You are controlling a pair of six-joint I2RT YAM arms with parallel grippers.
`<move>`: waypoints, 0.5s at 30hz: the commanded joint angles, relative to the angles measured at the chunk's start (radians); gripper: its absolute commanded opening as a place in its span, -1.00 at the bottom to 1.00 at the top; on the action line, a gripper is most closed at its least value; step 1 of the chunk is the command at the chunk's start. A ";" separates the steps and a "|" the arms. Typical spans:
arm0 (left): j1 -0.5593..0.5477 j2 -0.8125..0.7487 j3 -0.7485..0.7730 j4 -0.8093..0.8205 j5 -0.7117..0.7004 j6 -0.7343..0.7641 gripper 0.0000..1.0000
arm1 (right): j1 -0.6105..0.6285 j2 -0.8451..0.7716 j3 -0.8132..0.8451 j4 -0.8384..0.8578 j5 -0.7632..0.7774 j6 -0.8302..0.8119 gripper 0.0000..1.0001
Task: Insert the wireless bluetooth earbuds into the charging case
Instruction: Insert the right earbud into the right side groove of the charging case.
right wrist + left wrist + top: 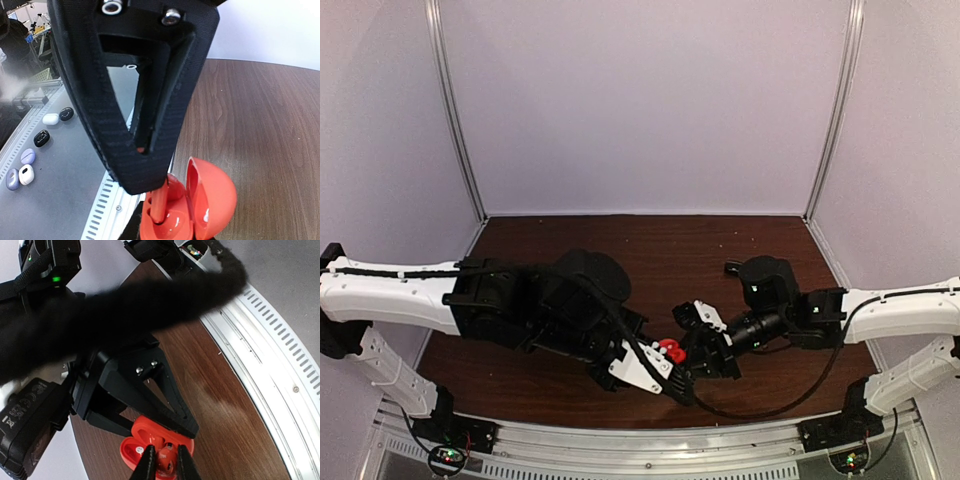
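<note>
We see 1 red charging case (pixel 135 452), lid open, near the 6 o'clock edge of the worktop (pixel 650 250), with the right hand (pixel 161 431) squeezed tight on it from its 3 o'clock side. The left hand (pixel 164 462) comes in from 9 o'clock, its tips pinched almost together straight above the open cups. We count 2 hands and 1 case, but we cannot tell if an earbud sits between those tips.
</note>
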State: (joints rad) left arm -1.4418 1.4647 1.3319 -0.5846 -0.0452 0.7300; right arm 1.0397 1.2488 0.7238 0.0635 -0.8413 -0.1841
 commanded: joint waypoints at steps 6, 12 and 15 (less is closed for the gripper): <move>-0.013 -0.010 0.022 -0.006 0.042 -0.017 -0.74 | 0.019 -0.037 -0.010 0.004 0.050 -0.059 -1.00; -0.014 -0.007 0.016 -0.004 0.045 -0.012 -0.75 | 0.030 -0.034 0.003 -0.007 0.051 -0.073 -1.00; -0.014 0.000 0.017 -0.004 0.045 -0.007 -0.74 | 0.042 -0.031 0.014 -0.018 0.053 -0.081 -1.00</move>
State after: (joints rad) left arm -1.4483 1.4647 1.3319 -0.5987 -0.0227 0.7261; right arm 1.0664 1.2343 0.7151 0.0486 -0.8062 -0.2424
